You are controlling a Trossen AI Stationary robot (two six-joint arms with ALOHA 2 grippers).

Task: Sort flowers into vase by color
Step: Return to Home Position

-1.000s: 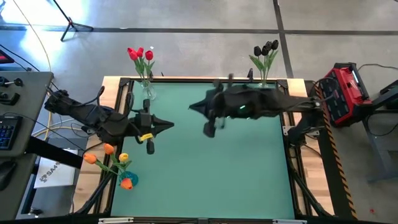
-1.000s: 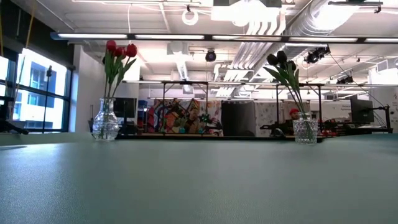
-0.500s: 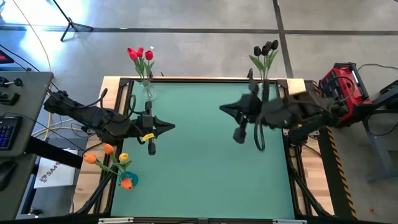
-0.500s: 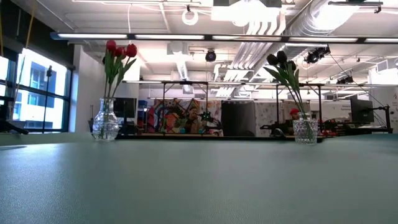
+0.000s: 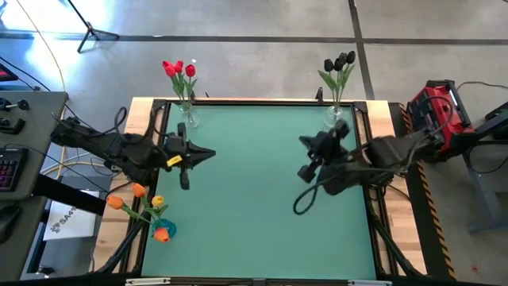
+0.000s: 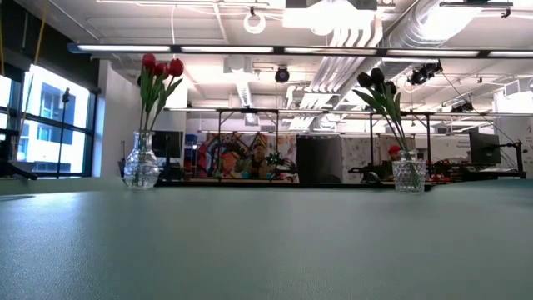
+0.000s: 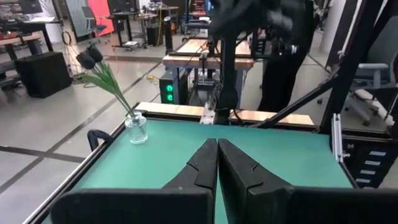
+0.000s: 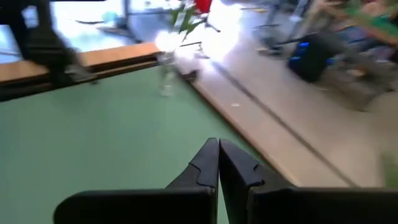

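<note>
The table [image 5: 262, 222] carries three vased bunches. Red tulips [image 5: 178, 70] stand at its far-left corner, black tulips [image 5: 340, 62] at its far-right corner, and orange and yellow tulips [image 5: 139, 190] at its near-left edge, with stems leaning outward. The left gripper [image 5: 205, 153] over the table's left side and the right gripper [image 5: 304, 143] over its right side are both pressed together, empty, and point toward the table's middle. The orange and yellow tulips sit close behind the left gripper, so pulling back likely needs care. Only the high view shows them; the low view shows neither arm.

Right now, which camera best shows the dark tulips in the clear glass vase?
Low view: the dark tulips and clear glass vase show whole, side-on. High view: seen from above. Left wrist view: across the table. Right wrist view: absent.
</note>
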